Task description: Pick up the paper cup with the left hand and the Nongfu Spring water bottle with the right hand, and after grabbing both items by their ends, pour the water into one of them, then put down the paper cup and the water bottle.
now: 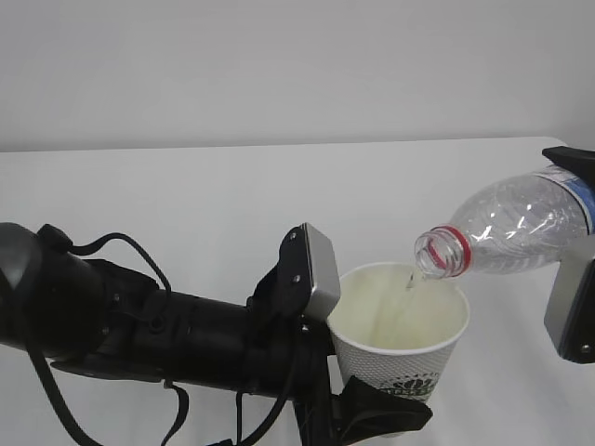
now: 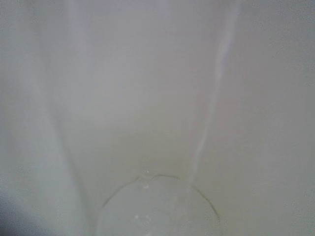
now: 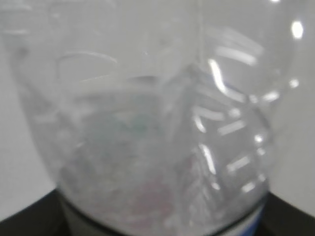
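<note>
- The paper cup (image 1: 400, 334) stands upright near the bottom middle of the exterior view, lifted off the white desk (image 1: 232, 195), with its cream inside showing and a green logo low on its side.
- The left tool (image 1: 372, 409) grips the cup at its lower end; black fingers (image 1: 390, 411) wrap the base, jaws set fairly wide around it. The black left arm (image 1: 139, 325) with cables reaches in from the left, a grey plate (image 1: 319, 271) at the wrist just beside the cup's rim.
- The water bottle (image 1: 507, 228) is tipped nearly level, mouth to the left and slightly down, its open red-ringed neck (image 1: 444, 253) just above the cup's right rim.
- A thin stream of water (image 1: 410, 277) falls from the mouth into the cup.
- The right tool (image 1: 576, 251) holds the bottle at its far end by the label, at the right edge; jaws stand wide around it.
- The left wrist view shows the cup's pale inside, blurred, with the water stream falling to the bottom.
- The right wrist view is filled by the clear ribbed bottle (image 3: 157, 123), close and out of focus.
</note>
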`<state>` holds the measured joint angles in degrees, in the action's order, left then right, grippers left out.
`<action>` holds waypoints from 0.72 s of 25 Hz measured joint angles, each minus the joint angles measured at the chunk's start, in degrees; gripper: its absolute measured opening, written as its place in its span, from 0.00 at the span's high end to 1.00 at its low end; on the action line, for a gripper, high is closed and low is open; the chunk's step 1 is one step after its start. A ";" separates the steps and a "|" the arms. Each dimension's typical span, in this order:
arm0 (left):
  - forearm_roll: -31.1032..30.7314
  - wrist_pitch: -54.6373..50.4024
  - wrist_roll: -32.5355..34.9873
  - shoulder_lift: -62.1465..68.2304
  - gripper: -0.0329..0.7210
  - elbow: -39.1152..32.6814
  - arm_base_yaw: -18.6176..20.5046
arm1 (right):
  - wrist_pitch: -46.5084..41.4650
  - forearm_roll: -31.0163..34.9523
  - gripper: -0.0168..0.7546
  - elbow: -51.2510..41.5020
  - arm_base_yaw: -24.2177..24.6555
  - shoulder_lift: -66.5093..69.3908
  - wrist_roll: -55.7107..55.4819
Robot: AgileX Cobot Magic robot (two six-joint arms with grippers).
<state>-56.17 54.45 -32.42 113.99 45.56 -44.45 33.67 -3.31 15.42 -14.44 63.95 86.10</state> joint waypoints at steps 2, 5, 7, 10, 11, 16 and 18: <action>0.00 0.00 0.00 0.00 0.29 0.00 0.00 | 0.00 0.00 0.37 0.00 0.00 0.00 0.10; 0.00 0.00 0.00 0.00 0.29 0.00 0.00 | 0.00 0.00 0.37 0.00 0.00 0.00 0.10; 0.00 0.00 0.00 0.00 0.29 0.00 0.00 | 0.00 0.09 0.37 0.00 0.00 0.00 0.10; 0.00 0.00 0.00 0.00 0.29 0.00 0.00 | 0.00 0.09 0.37 0.00 0.00 0.00 0.10; 0.00 0.00 0.00 0.00 0.29 0.00 0.00 | 0.00 0.09 0.37 0.00 0.00 0.00 0.12; 0.00 0.00 0.00 0.00 0.29 0.00 0.00 | 0.00 0.09 0.37 0.00 0.00 0.00 0.22; 0.00 0.00 0.00 0.00 0.29 0.00 0.00 | 0.00 0.09 0.37 0.00 0.00 0.00 0.22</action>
<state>-56.17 54.45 -32.42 113.99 45.56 -44.45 33.67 -3.22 15.42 -14.44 63.95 86.33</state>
